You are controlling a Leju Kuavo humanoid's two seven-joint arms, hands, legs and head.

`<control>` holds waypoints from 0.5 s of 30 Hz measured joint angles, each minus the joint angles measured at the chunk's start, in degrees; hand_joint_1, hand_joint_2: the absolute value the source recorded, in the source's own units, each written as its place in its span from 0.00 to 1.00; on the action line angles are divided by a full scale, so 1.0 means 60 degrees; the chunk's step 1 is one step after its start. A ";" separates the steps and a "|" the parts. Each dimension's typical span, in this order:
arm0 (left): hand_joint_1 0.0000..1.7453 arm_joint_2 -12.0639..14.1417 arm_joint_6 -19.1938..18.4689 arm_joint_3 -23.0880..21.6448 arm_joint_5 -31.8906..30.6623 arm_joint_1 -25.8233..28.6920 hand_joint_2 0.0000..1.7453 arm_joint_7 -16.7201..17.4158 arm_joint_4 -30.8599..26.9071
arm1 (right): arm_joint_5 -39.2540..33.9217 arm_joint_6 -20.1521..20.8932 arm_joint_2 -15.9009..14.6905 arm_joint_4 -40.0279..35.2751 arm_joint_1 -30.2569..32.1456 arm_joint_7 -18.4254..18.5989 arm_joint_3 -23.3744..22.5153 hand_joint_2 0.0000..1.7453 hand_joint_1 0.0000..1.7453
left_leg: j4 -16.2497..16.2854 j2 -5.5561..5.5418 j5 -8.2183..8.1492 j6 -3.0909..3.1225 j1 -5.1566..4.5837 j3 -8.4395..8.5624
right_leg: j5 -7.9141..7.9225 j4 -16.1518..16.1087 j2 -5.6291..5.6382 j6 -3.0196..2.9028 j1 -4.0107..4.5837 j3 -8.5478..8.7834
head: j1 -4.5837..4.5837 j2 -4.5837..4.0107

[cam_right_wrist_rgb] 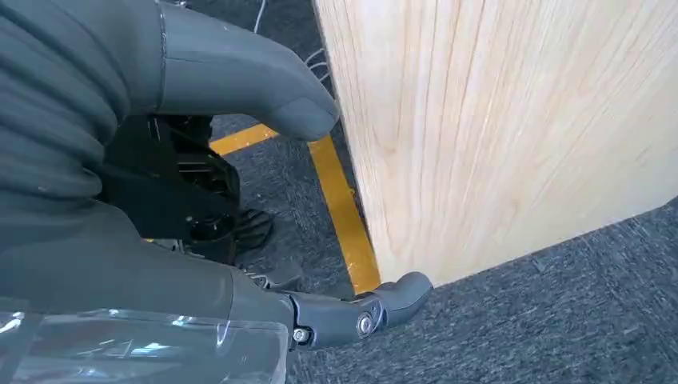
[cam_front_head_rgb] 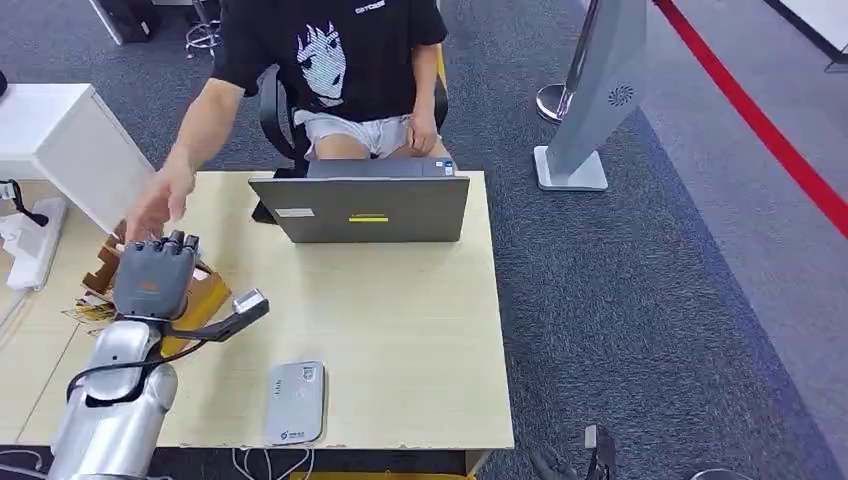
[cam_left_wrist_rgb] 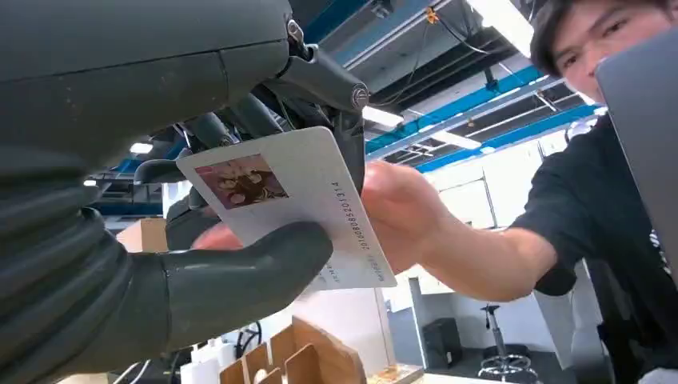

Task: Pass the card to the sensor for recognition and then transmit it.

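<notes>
Our left hand (cam_left_wrist_rgb: 160, 240) is grasping the card (cam_left_wrist_rgb: 296, 204) between the thumb and the dark fingers (cam_left_wrist_rgb: 240, 120), raised at about 9 o'clock over the surface (cam_front_head_rgb: 400, 330). A person's hand (cam_left_wrist_rgb: 400, 212) is touching the far edge of the card. The sensor (cam_front_head_rgb: 296, 402) lies at about 6 o'clock, apart from the card. The risk we see: if the person pulls, the card can slip or turn in our grasp, and then the sensor may not read it. Our right hand (cam_right_wrist_rgb: 200, 200) hangs released beside the table.
</notes>
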 joint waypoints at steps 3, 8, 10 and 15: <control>1.00 0.0000 0.0014 0.0000 -0.0003 -0.0002 1.00 -0.0080 -0.0062 | 0.0000 0.0000 0.0008 0.0000 0.0002 0.0000 0.0000 1.00 0.00 | 0.0000 0.0001 0.0000 0.0000 0.0000 0.0000 | 0.0000 0.0000 0.0000 0.0000 0.0000 0.0000 | 0.0003 0.0000; 0.16 -0.0004 0.0036 0.0003 0.0000 -0.0024 1.00 -0.0175 -0.0193 | -0.0007 0.0011 0.0008 0.0000 0.0006 -0.0004 -0.0003 1.00 0.00 | 0.0000 0.0001 0.0000 0.0000 -0.0001 0.0000 | 0.0001 0.0000 0.0003 0.0001 0.0000 0.0000 | 0.0000 0.0000; 0.00 -0.0007 0.0036 0.0004 0.0008 0.0004 1.00 -0.0284 -0.0269 | -0.0018 0.0015 0.0008 0.0000 0.0007 -0.0022 -0.0004 1.00 0.00 | 0.0000 0.0001 0.0000 0.0000 -0.0001 0.0000 | 0.0001 0.0000 0.0003 0.0001 0.0000 0.0000 | 0.0000 0.0000; 0.00 -0.0055 0.0106 0.0044 0.0150 0.0355 1.00 -0.0550 -0.0682 | -0.0102 0.0011 0.0008 0.0000 0.0018 -0.0098 -0.0004 1.00 0.00 | -0.0001 0.0002 -0.0002 -0.0002 -0.0001 -0.0003 | -0.0001 -0.0001 0.0002 0.0001 0.0000 -0.0001 | 0.0000 0.0000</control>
